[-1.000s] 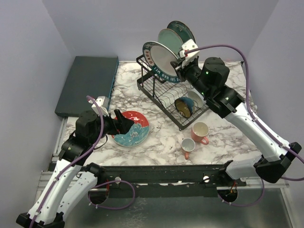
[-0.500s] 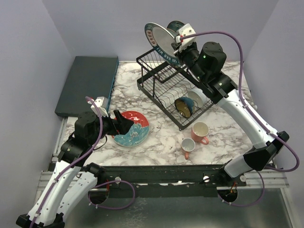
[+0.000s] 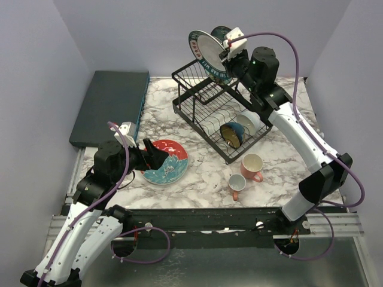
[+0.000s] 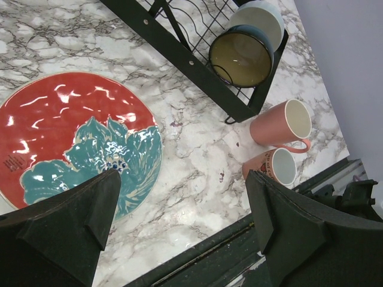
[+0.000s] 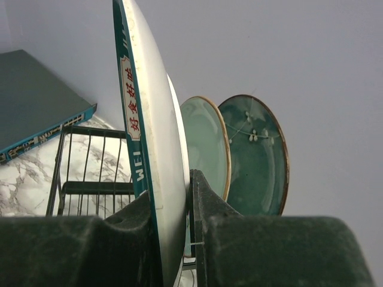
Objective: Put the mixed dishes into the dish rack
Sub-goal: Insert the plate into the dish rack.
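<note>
The right gripper [image 3: 224, 55] pinched the blue-rimmed white plate [image 3: 203, 49] by its edge, fingers closed tight on the rim. It held the plate upright above the dish rack [image 3: 206, 110], apparently so it could drop into a slot beside the pale green plate [image 5: 206, 143] and dark teal plate [image 5: 254, 155] standing there. The left gripper [image 4: 182, 185], spread wide and empty, hovered over the red-and-teal plate [image 4: 66, 137] lying flat on the marble table [image 3: 209, 173], seemingly next to go. A pink mug [image 3: 252, 166] and a second mug [image 3: 236, 185] sat beside the rack.
</note>
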Tool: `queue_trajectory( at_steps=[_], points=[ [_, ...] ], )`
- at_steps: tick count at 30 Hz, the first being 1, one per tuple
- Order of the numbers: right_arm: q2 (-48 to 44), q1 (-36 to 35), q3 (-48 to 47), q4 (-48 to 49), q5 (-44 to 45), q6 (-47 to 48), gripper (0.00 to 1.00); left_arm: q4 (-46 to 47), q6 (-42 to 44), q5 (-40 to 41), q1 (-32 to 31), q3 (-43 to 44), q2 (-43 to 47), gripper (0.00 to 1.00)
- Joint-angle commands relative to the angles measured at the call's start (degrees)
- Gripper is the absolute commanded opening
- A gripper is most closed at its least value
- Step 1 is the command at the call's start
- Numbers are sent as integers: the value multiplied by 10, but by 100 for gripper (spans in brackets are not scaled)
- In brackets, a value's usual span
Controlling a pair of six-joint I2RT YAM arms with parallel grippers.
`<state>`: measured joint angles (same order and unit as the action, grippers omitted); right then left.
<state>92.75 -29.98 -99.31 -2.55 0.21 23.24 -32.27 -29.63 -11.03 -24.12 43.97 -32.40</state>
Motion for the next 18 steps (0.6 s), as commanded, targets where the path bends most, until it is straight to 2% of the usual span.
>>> queue_trajectory(
  at_steps=[1, 18],
  points=[
    [16, 5, -30, 48, -32, -20, 0, 10, 8, 6, -1, -5, 3, 94],
    [85, 13, -66, 68, -26, -28, 0, 10, 9, 9, -1, -6, 3, 94]
  ],
)
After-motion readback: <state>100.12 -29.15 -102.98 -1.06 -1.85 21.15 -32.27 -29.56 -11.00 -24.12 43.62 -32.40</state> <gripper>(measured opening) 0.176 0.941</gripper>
